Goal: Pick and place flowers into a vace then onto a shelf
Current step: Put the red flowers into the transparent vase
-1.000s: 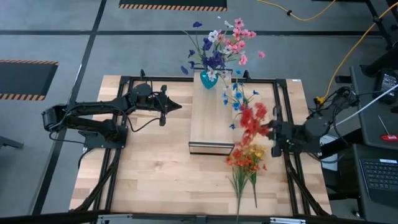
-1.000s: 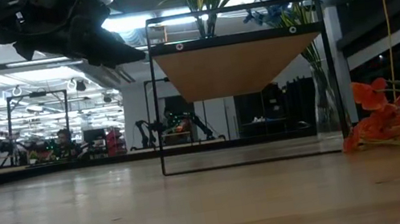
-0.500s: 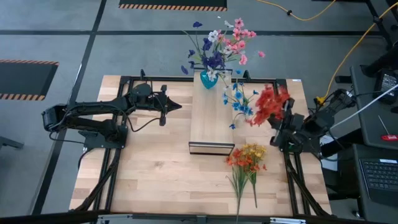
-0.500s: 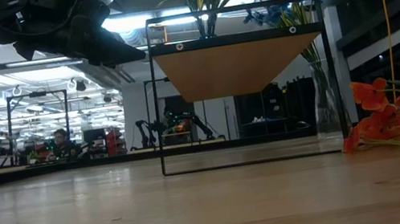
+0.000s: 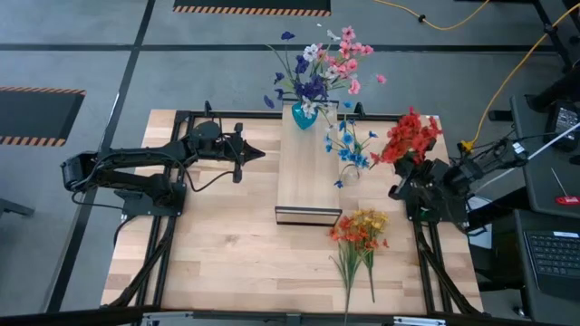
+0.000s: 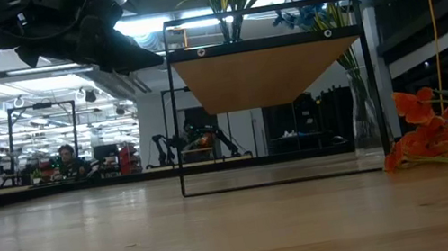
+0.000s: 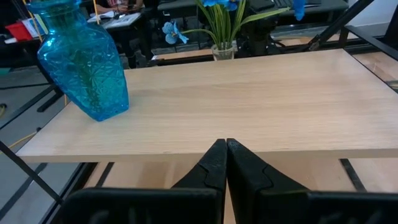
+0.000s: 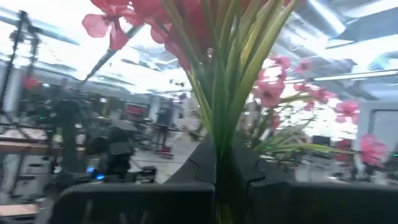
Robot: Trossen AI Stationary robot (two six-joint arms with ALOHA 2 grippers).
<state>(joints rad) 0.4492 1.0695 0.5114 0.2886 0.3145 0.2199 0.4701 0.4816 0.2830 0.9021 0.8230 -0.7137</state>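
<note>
My right gripper point(image 5: 405, 177) is over the table's right side, shut on a red-bloomed sprig point(image 5: 412, 136). In the right wrist view its green stems point(image 8: 224, 118) run up between the fingers to the red blooms point(image 8: 143, 12). A blue vase point(image 5: 304, 116) holding pink, blue and white flowers stands on the far end of the shelf point(image 5: 306, 177). A clear vase with blue flowers point(image 5: 349, 154) stands on the table at the shelf's right. An orange-yellow bunch point(image 5: 361, 228) lies flat on the table. My left gripper point(image 5: 261, 155) waits shut, left of the shelf. My right gripper pinches the red sprig's bundled green stems point(image 8: 222, 146) between its two fingers, below the blooms. The sprig is lifted clear of the table. The blooms point(image 5: 412, 136) stand beyond the fingertips, toward the table's far edge.
The shelf's black frame point(image 6: 175, 115) stands mid-table, its plank point(image 7: 249, 99) level with my left gripper point(image 7: 225, 147). The orange bunch point(image 6: 441, 139) lies at the near right. Black rails point(image 5: 172, 226) run along both table sides. A workshop shows beyond the far edge.
My right gripper has risen from beside the orange bunch with the red sprig and has turned. The blooms have swung from over the table near the shelf's right side toward the far right corner. The sprig is now lifted clear. The orange bunch has stayed put.
</note>
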